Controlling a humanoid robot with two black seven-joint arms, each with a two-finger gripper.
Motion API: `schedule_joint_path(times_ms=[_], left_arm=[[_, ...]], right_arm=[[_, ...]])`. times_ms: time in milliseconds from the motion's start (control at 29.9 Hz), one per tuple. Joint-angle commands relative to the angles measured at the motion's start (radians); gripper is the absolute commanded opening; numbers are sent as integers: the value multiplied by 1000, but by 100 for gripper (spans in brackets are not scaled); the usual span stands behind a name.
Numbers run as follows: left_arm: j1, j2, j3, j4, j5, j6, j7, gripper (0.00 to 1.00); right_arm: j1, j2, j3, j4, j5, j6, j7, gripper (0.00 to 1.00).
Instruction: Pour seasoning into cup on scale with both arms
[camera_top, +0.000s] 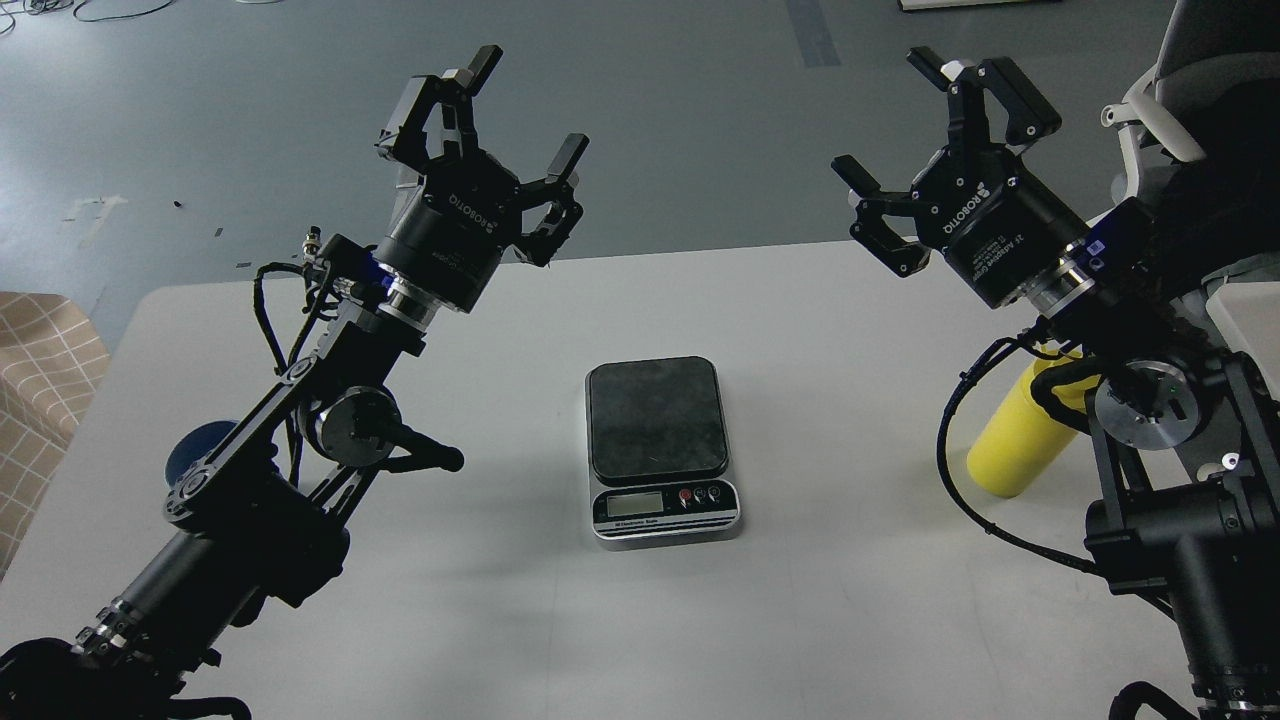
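Scale (660, 440): platform bare; you see no cup on it.
Seasoning (1015, 445): light, squeezable; grip mid-body gently.
Left pincer (525, 105): spread, empty.
Right pincer (925, 115): spread, empty.

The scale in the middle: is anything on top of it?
No. The scale has a bare dark platform. The cup sits far left, mostly hidden behind the left arm, its inside unseen.

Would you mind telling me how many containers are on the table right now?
2. The yellow seasoning bottle stands on the right, partly behind the right arm. A blue cup sits on the left, mostly hidden behind the left arm. The arms may hide others.
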Motion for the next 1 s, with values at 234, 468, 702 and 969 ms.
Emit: schedule_joint_path(times_ms=[234, 468, 702, 969], left_arm=[[6, -6, 5, -1, 0, 1, 1, 99], [6, -9, 3, -1, 0, 1, 1, 99], [6, -15, 1, -1, 0, -1, 0, 99], [6, -14, -2, -1, 0, 7, -11, 99]], right_arm=[[-2, 0, 1, -2, 0, 0, 0, 100], [-6, 0, 4, -2, 0, 0, 0, 100], [-8, 0, 8, 4, 2, 0, 0, 100], [-14, 0, 8, 5, 3, 0, 0, 100]])
